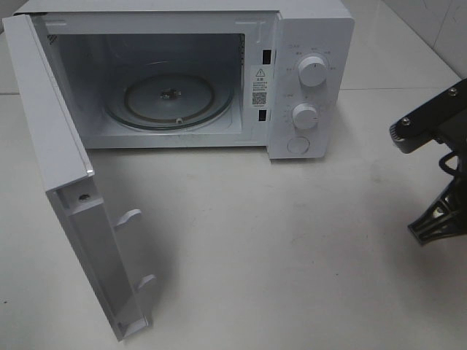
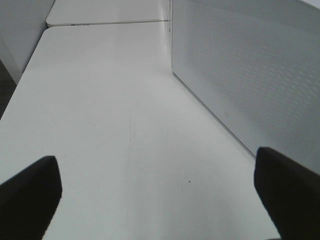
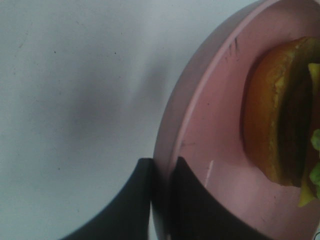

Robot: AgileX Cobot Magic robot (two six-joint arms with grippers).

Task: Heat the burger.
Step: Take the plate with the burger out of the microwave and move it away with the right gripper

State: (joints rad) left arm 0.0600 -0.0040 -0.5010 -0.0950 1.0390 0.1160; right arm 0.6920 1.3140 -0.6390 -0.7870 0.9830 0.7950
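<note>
My right claw [image 3: 161, 172] is clenched on the rim of the pink plate [image 3: 200, 125], one finger on each face of it, and the burger [image 3: 280, 115] rides on that plate well in from the rim. From above, only the back of this arm shows at the right edge of the counter [image 1: 292, 240]; plate and burger sit outside that view, so I cannot place them against the oven from there.

The microwave [image 1: 306, 87] stands at the far side, its door [image 1: 73, 204] swung wide toward the near left, the glass turntable [image 1: 171, 98] bare inside.

My left claw [image 2: 160, 185] hangs released, spread wide over bare counter beside the microwave door's perforated outer face — holding nothing.

The step in hand, as I judge it, is carrying the plate into the cavity. The grip is at one edge only, so the burger's weight will want to tip the plate — I should keep it level, move slowly, clear the door and the lower lip, and set it centred on the turntable before letting go.
</note>
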